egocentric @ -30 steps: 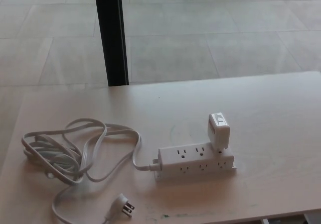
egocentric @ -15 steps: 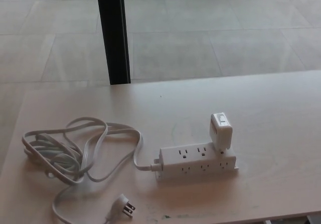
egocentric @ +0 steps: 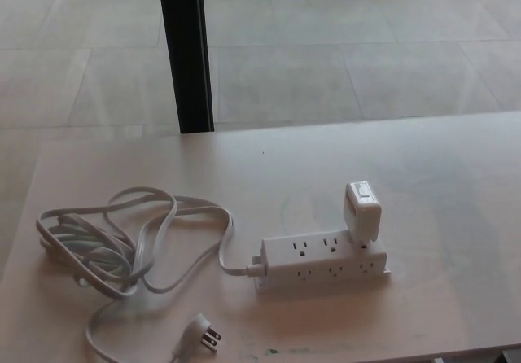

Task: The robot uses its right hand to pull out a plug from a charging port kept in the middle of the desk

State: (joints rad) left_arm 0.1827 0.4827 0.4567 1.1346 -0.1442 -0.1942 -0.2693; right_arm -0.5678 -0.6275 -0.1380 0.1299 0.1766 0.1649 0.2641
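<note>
The camera has shifted since the earlier frames, a slight drift; nothing on the desk (egocentric: pixel 440 159) has moved, and neither hand is in view, so finger state can't be told. Slack cord (egocentric: pixel 122 245) lies coiled at 9 o'clock of the power strip (egocentric: pixel 321 261), its own wall plug (egocentric: pixel 202 330) loose at 7 o'clock. White plug (egocentric: pixel 361 211) stands upright in the strip's 3 o'clock end, probably left clear for a right-hand approach.

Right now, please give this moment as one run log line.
hands: none in view | white adapter: plugged into power strip, right end | cord: coiled on desk | pull: not started
</note>
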